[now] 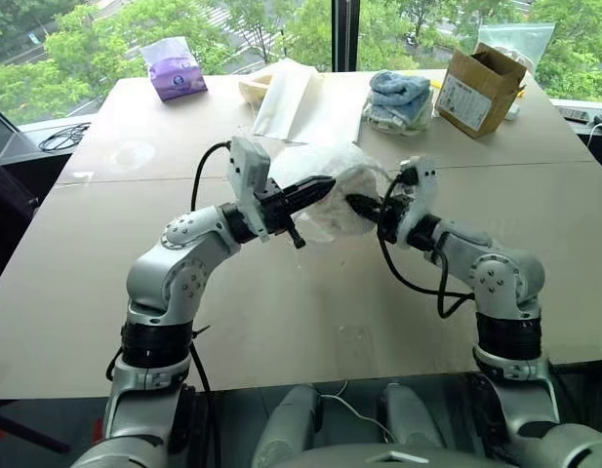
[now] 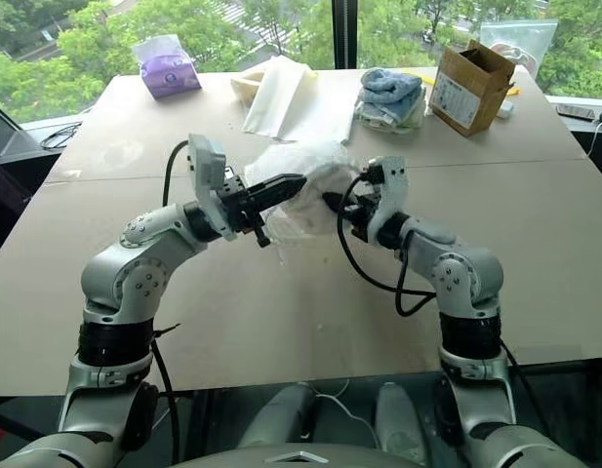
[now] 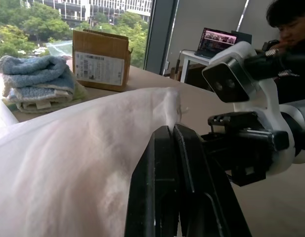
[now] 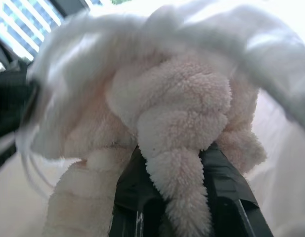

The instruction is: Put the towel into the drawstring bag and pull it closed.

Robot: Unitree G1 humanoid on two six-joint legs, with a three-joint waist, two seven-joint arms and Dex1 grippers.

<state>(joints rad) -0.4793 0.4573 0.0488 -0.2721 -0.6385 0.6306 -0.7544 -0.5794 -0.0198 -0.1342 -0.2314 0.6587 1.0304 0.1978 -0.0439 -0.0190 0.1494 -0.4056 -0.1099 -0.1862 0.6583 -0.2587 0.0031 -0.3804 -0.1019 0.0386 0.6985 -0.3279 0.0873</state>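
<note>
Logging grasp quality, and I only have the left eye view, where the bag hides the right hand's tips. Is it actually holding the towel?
Observer: Yes. In the right wrist view the right hand pinches a fluffy fold of the towel, with the thin fabric of the drawstring bag arched over it.
Operator: And the left hand, gripping or just touching?
Observer: The left wrist view shows the left hand with its fingers pressed together at the bag's edge, apparently pinching it.
Operator: Anything beyond the table?
Observer: A person sits there near an open laptop.
</note>
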